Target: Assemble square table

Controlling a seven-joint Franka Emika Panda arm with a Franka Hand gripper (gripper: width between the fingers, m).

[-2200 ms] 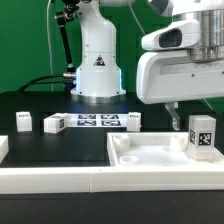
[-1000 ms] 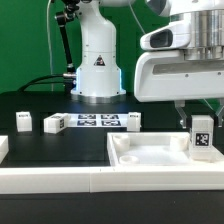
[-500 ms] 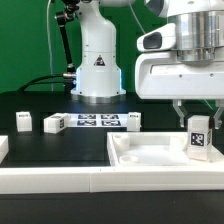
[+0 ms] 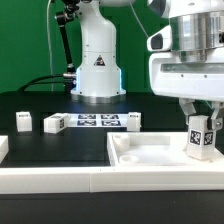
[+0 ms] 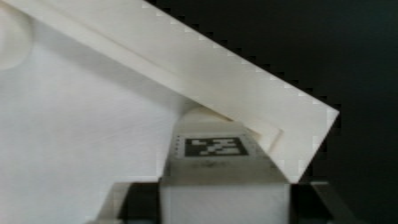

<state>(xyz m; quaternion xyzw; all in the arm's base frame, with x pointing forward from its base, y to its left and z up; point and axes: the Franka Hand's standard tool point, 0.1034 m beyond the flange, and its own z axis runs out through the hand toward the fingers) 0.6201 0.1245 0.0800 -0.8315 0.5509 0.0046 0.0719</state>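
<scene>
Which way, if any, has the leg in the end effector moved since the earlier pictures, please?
Yes: the leg has turned, its tag now slanted against the rim of the top, staying at the same corner.

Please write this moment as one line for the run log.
gripper: shut on leg block | leg block: upright at tabletop corner | loose legs: three, in row with marker board

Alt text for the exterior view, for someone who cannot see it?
The arm's fingers hold a tagged white leg block at the corner of the tabletop on the exterior view's right. Three more leg blocks flank the marker board behind.
</scene>
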